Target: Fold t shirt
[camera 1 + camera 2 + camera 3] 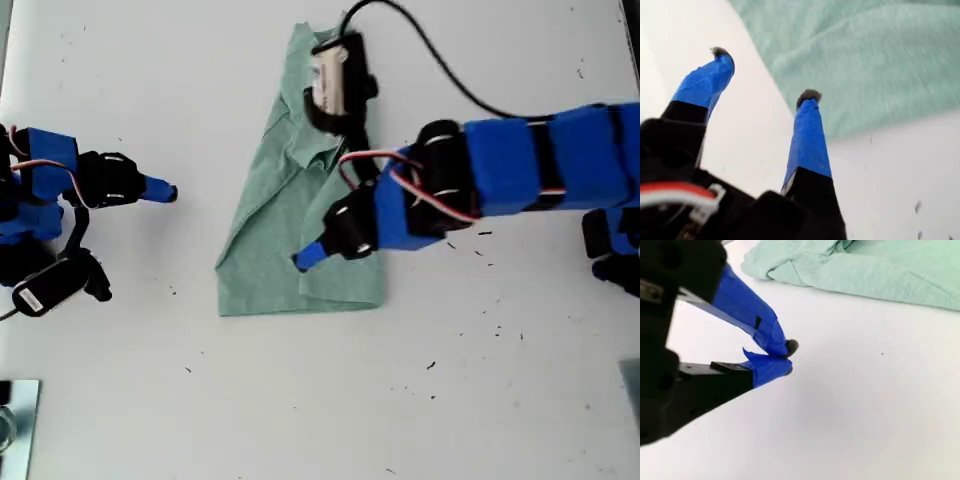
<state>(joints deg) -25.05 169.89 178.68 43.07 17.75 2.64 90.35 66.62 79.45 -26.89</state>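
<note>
The t shirt (275, 225) is a pale green cloth lying partly folded into a narrow strip at the middle of the white table; it also shows as t shirt (880, 60) and t shirt (880, 275). My first gripper (765, 74) is open with nothing between its blue-taped fingers, one fingertip (809, 96) level with the cloth's edge. In the exterior view the first gripper (305, 258) reaches in from the right over the shirt's near half. My second gripper (789, 357) is shut on nothing over bare table; in the exterior view this second gripper (166, 191) sits left of the shirt, apart from it.
A black cable (440, 60) runs from the camera block (335, 80) over the shirt's far end to the exterior view's right. A metal object (15, 425) sits at that view's lower left corner. Small dark specks (480, 235) dot the table.
</note>
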